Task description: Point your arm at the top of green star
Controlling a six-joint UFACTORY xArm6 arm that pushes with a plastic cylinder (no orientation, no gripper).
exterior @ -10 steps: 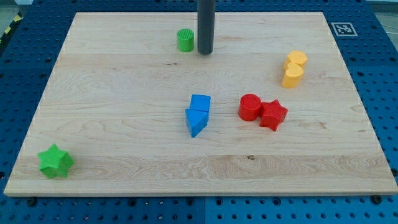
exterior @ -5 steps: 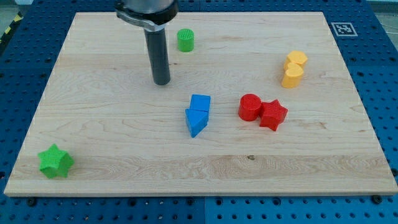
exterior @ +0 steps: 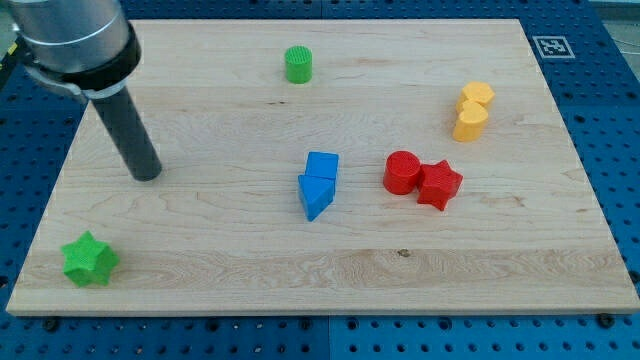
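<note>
One camera looks down at a slant from beyond the wooden board's [exterior: 200, 270] near edge, taking in all of it.

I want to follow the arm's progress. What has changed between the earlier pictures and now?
My tip moved from beside the green cylinder toward the view's lower left; it is now above and right of the green star, apart from it. No block moved.

Pale wooden tabletop [exterior: 250, 250], light grain, bordered by a blue perforated surface [exterior: 620, 120]. Green star block [exterior: 89, 259]; green cylinder block [exterior: 298, 65]. Two blue blocks [exterior: 318, 184]. Red cylinder block [exterior: 402, 172]; red star block [exterior: 439, 184]. Two yellow blocks [exterior: 472, 110]. Dark rod [exterior: 130, 140]. Black-and-white marker [exterior: 552, 46].
</note>
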